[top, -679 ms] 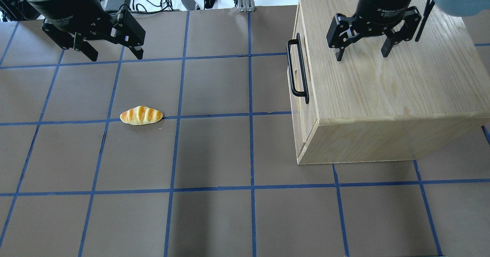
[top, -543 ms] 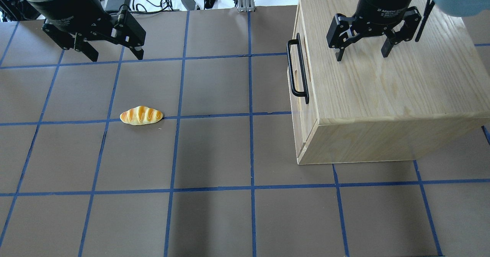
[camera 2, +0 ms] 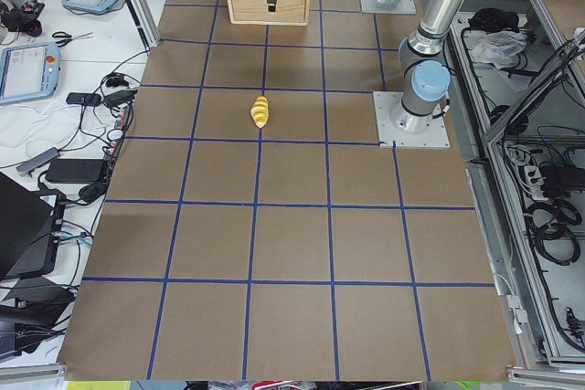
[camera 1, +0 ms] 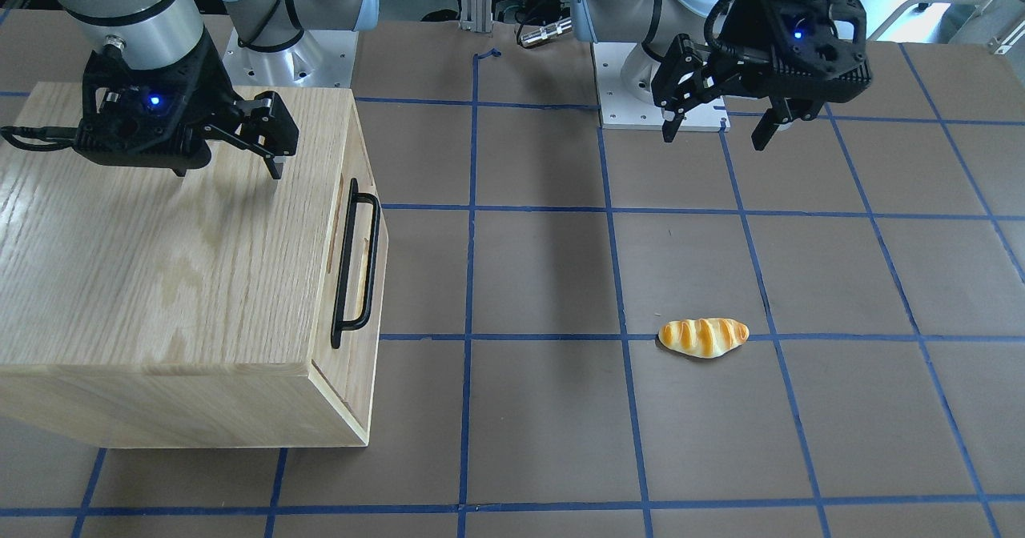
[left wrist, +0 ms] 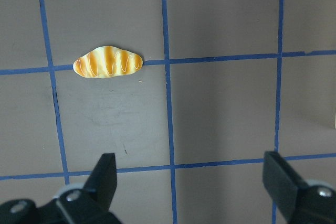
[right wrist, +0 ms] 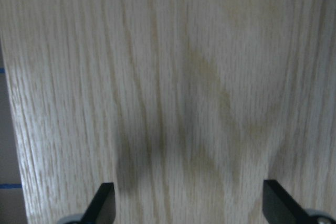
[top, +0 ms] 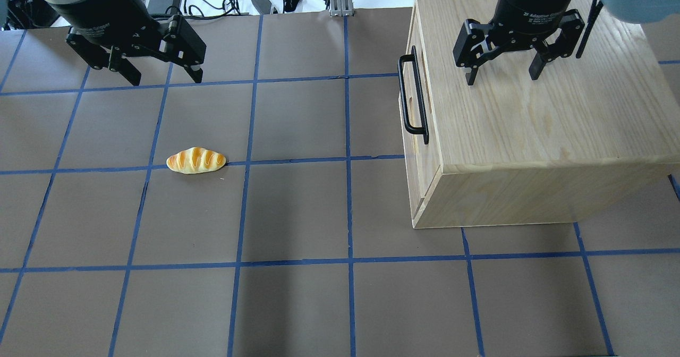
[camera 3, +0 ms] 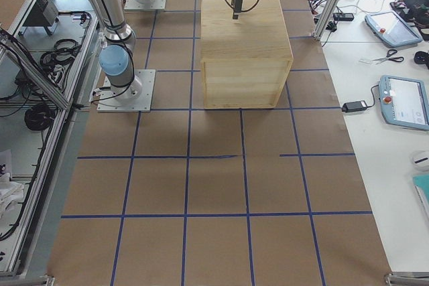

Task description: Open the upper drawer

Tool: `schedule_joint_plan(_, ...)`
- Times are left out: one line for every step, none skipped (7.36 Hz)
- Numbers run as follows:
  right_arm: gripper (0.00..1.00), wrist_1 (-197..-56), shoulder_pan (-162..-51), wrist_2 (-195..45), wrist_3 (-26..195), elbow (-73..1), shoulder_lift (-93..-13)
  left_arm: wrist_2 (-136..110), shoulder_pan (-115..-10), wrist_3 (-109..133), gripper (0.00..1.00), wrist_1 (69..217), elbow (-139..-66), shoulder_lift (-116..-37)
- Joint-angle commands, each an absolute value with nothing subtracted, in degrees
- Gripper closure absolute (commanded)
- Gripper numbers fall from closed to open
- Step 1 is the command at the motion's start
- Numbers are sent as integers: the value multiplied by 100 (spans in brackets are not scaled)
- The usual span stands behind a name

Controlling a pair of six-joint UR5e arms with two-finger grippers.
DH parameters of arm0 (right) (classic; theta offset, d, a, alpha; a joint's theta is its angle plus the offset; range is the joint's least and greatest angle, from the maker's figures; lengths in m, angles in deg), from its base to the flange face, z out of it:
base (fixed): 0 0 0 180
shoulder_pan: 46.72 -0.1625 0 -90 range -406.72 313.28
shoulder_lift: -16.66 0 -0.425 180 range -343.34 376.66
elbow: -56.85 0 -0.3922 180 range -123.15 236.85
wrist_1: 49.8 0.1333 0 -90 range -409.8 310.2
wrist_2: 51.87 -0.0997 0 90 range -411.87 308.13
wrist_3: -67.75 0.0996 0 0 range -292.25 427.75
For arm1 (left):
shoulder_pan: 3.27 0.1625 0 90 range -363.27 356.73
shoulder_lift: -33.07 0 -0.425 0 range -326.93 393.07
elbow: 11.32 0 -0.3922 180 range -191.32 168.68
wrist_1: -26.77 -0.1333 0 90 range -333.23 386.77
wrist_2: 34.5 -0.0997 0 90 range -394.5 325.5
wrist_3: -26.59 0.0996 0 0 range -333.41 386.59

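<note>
So the biggest thing here is the brown table (top: 297, 304) with its blue tape grid. The oak cabinet (top: 531, 134) sits on the robot's right side of it, with its front facing toward the middle of the table.

The upper drawer (camera 1: 356, 266) is at the top of that front and it's shut, with the panel flush against the cabinet body. We can see the seam under it near the front corner in the front-facing view.

Next down in size, the right end effector (top: 502, 78) hangs over the cabinet's top panel, set back from the front edge. Its fingers are spread wide and pointing down with nothing between them. Its wrist camera shows wood grain, a strip of table at the left edge and the two fingertips (right wrist: 102, 203) at the bottom corners.

The left end effector (top: 164, 79) is over on the other side, above the far-left part of the table. It's released too, with the fingers apart and empty.

The long black bar handle (top: 402, 96) runs along the drawer front, and neither arm is touching it.

Smallest of all is a little striped bread roll (top: 196, 160) lying on a tape line. It's well away from the cabinet and in plain view of the left wrist camera.
</note>
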State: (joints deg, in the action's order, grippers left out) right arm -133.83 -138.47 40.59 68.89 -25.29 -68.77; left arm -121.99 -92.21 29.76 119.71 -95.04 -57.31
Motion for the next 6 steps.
schedule_joint_plan(0, -13383, -13847, 4059, 6881, -2524, -6877, -12204, -9221, 2993, 0, 11818, -9508, -5895)
schedule_joint_plan(0, -13383, -13847, 4059, 6889, -2524, -6877, -12195, -9213, 3011, 0, 11731, -9517, -5930)
schedule_joint_plan(0, -13383, -13847, 4059, 6890, -2524, -6877, -12230, -9221, 2976, 0, 11730, -9499, -5957)
schedule_joint_plan(0, -13383, -13847, 4059, 6890, -2532, -6877, -12257, -9221, 2976, 0, 11739, -9482, -5948)
schedule_joint_plan(0, -13383, -13839, 4059, 6890, -2524, -6877, -12222, -9221, 2976, 0, 11730, -9482, -5983)
schedule_joint_plan(0, -13383, -13847, 4059, 6890, -2524, -6877, -12187, -9230, 2967, 0, 11739, -9499, -6001)
